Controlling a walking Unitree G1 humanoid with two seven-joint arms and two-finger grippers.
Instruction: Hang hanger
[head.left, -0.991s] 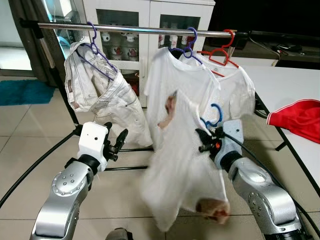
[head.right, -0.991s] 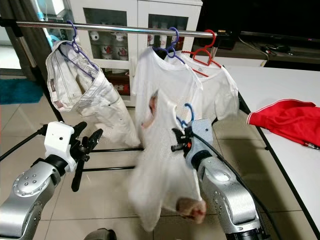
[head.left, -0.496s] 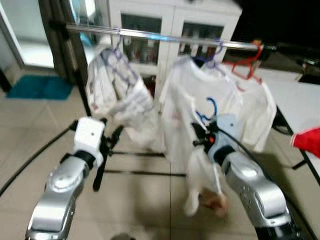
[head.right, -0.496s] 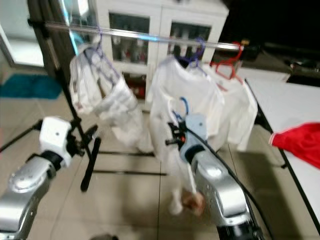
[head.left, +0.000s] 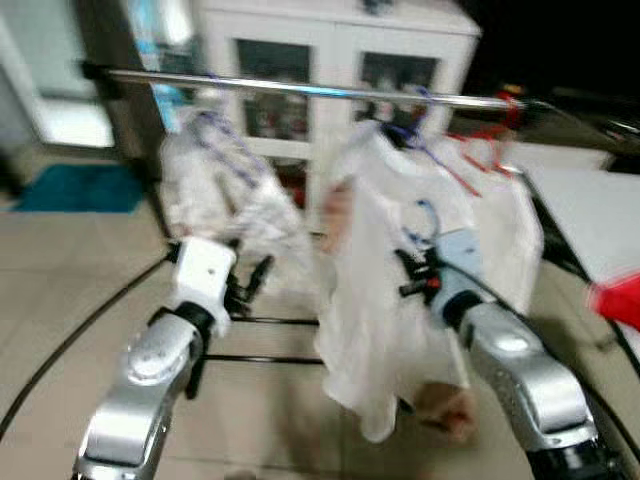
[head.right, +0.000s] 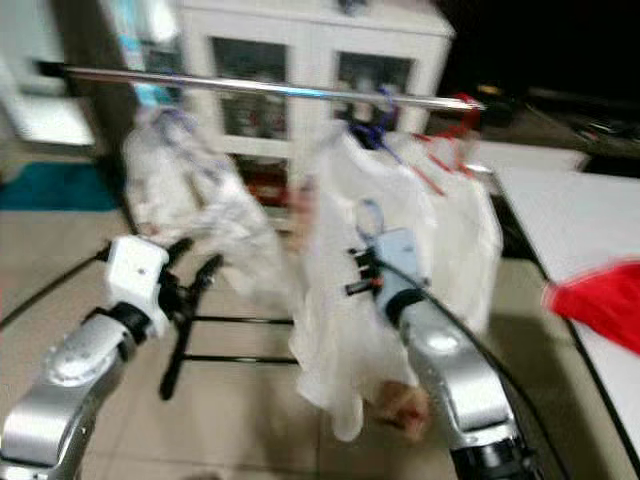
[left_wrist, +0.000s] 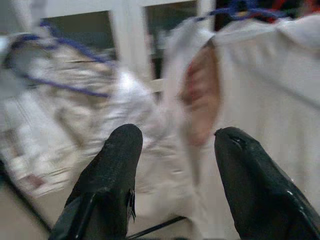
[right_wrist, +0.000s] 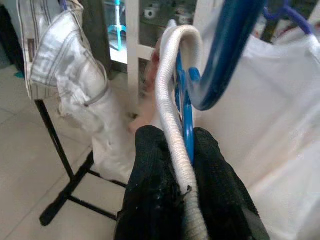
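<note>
My right gripper (head.left: 414, 276) is shut on a blue hanger (right_wrist: 226, 55) that carries a white shirt (head.left: 370, 320). Its blue hook (head.left: 428, 222) stands up just above the fingers (right_wrist: 150, 175), and the shirt's collar (right_wrist: 175, 100) is pinched in with it. The shirt hangs below the silver rail (head.left: 300, 90), in front of the clothes on it. My left gripper (head.left: 250, 282) is open and holds nothing, level with the right one. It points at the hanging clothes (left_wrist: 100, 100). The head views are blurred.
On the rail hang pale trousers on a purple hanger (head.left: 215, 185), a white tee on a purple hanger (head.left: 400, 135) and another on a red hanger (head.left: 485, 155). The rack's black base bars (head.left: 250, 357) lie on the tiled floor. A white table (head.left: 590, 215) with a red cloth (head.left: 620, 298) stands right.
The camera has swung about, so the whole scene has shifted and blurred. The shirt on the blue hanger swings in the right gripper's hold. The left gripper stays open.
</note>
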